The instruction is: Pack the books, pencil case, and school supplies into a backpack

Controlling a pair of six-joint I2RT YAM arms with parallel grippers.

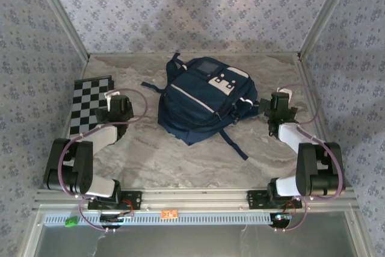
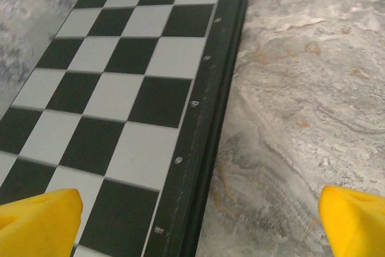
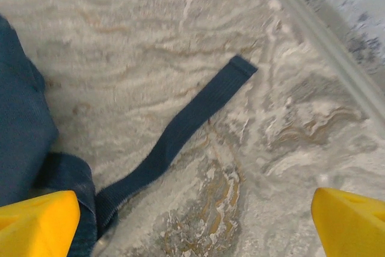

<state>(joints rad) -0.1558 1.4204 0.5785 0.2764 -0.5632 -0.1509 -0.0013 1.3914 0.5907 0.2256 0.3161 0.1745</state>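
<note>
With my left fingers [image 2: 42, 221] spread over the black-and-white checkered board [image 2: 120, 76] and my right fingers [image 3: 36, 224] spread beside the large navy fabric backpack [image 1: 201, 97] lying mid-way across the marbled worktop [image 1: 162, 161], I should lift away without snagging its loose dark strap [image 3: 180, 136].

worktop [image 1: 162, 161]: grey marbled, is carrying two things
backpack [image 1: 201, 103]: is lying flat near the middle, straps trailing outward
chessboard [image 1: 90, 103]: is lying flat along the left edge
</note>
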